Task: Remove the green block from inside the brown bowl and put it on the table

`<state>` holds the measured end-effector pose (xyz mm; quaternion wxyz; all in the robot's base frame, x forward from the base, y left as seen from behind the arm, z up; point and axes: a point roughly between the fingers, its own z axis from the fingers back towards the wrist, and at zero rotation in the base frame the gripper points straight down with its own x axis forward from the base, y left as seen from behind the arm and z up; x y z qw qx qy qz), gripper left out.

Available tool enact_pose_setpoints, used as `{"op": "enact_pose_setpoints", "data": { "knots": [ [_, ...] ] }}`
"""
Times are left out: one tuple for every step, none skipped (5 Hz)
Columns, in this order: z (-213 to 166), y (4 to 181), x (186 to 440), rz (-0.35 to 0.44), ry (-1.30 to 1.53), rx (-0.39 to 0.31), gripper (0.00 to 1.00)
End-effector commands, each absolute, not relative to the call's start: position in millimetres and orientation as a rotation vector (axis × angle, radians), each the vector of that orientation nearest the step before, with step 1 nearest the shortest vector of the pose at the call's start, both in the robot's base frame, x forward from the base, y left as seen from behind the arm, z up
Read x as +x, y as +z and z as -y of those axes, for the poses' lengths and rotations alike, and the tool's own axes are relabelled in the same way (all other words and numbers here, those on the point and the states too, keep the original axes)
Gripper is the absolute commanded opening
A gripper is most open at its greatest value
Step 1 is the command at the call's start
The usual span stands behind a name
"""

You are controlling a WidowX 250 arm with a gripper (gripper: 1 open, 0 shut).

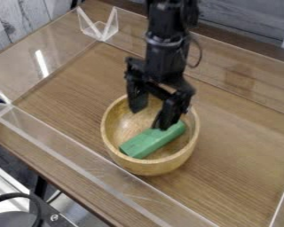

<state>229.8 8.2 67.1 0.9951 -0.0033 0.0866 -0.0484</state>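
A bright green block (149, 140) lies slanted inside the light tan brown bowl (123, 158), which rests on the wood-grain table (74, 84). My black gripper (154, 108) points down over the bowl's far rim, open, with one finger (134, 95) at the left rim and the other finger (174, 113) dipping into the bowl just above the block's upper end. Nothing is between the fingers. The block's upper tip is partly hidden by the right finger.
Low clear acrylic walls (61, 146) edge the table on all sides. A clear acrylic corner bracket (99, 25) stands at the back left. Bare wood lies left of and behind the bowl.
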Motion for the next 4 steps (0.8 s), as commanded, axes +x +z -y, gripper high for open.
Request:
{"op": "enact_pose_setpoints", "data": {
  "knots": [
    [-9.8, 68.1, 233.2, -0.105, -0.123, -0.002, 1.00],
    [-6.5, 61.7, 233.8, -0.108, -0.137, -0.004, 1.00],
    [-3.2, 56.0, 234.3, -0.112, -0.149, -0.006, 1.00],
    [-0.3, 51.6, 234.6, -0.113, -0.158, -0.010, 1.00]
  ]
}}
